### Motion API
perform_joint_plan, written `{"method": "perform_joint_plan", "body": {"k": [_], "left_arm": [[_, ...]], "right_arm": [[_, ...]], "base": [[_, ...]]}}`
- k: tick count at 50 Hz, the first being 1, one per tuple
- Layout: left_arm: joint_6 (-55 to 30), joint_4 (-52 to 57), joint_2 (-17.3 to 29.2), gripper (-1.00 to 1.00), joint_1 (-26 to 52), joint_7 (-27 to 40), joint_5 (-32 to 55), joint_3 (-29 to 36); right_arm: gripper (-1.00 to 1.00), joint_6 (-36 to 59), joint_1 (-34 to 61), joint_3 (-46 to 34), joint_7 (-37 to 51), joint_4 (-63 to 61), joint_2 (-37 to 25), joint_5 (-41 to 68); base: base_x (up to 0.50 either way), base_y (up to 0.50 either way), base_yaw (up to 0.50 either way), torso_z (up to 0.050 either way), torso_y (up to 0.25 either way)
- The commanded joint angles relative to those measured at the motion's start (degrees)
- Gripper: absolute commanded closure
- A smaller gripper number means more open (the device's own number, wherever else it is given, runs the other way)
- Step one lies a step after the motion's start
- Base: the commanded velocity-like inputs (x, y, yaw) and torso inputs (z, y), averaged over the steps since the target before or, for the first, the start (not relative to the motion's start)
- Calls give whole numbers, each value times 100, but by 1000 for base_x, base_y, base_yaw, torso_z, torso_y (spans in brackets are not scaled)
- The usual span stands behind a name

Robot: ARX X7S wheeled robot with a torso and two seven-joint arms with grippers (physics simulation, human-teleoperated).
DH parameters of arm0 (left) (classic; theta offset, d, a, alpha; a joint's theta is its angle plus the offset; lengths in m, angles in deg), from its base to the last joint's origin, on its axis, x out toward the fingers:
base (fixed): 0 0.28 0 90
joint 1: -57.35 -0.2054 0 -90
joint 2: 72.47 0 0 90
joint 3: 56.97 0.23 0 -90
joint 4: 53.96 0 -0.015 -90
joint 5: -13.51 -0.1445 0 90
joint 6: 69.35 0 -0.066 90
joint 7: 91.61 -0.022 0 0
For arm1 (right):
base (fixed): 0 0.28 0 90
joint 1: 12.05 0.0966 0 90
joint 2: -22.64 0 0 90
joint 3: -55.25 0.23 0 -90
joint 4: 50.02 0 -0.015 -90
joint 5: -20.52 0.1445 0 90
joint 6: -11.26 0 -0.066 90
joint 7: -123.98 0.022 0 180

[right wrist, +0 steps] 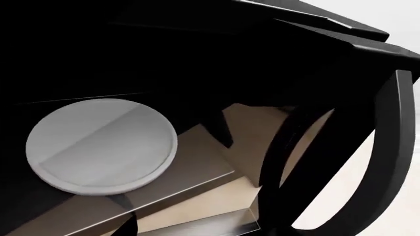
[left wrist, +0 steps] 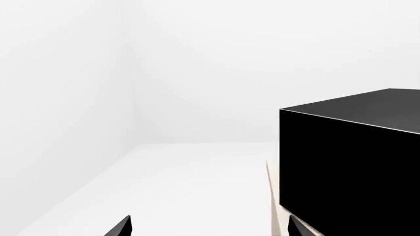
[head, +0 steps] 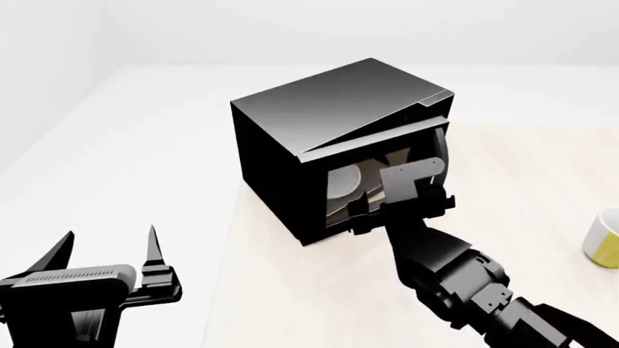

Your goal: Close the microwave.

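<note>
Left wrist view: the black side wall and top of the microwave (left wrist: 347, 162) fill one side of the frame, standing on a pale table (left wrist: 272, 196) whose edge runs just beside it, with white floor and white walls beyond. Two dark fingertips (left wrist: 121, 227) of the left gripper (left wrist: 208, 228) poke into the frame, set wide apart with nothing between them.

Head view: the microwave (head: 290, 123) stands near the table's (head: 290, 290) left edge, turned at an angle, its door (head: 430, 156) hanging partly ajar on the side away from that edge. The round white turntable plate (head: 343, 181) shows inside the cavity. The right arm reaches in from the near side of the microwave, and the right gripper (head: 392, 210) sits right at the front opening; whether its jaws are spread or closed cannot be told here. The left gripper (head: 111, 250) hovers off the table, well apart from the microwave, fingers splayed and empty. A yellow-and-white mug (head: 604, 239) stands on the table far to the microwave's right.

Right wrist view: the turntable plate (right wrist: 102, 145) lies on the microwave's floor, and the curved black door handle (right wrist: 387, 147) arcs close beside the opening. The gripper's own fingers are not clearly visible.
</note>
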Motion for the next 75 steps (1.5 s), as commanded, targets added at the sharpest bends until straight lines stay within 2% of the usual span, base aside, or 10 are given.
{"method": "perform_joint_plan", "body": {"k": [1, 37, 62, 75], "left_arm": [[-12, -14, 6, -100, 22, 14, 6, 22], [-22, 7, 41, -100, 36, 56, 47, 39], [2, -22, 55, -100, 48, 75, 43, 71], [27, -63, 55, -100, 64, 74, 26, 109]], "right_arm": [[-100, 17, 123, 16, -79, 236, 34, -167], [-100, -101, 607, -151, -658, 1318, 513, -524], [-100, -461, 860, -184, -1253, 2511, 991, -722], [-100, -492, 795, -188, -1145, 2340, 895, -755]], "base": [[0, 0, 0, 0, 0], [0, 0, 0, 0, 0], [3, 0, 1, 0, 0], [30, 4, 13, -3, 0]]}}
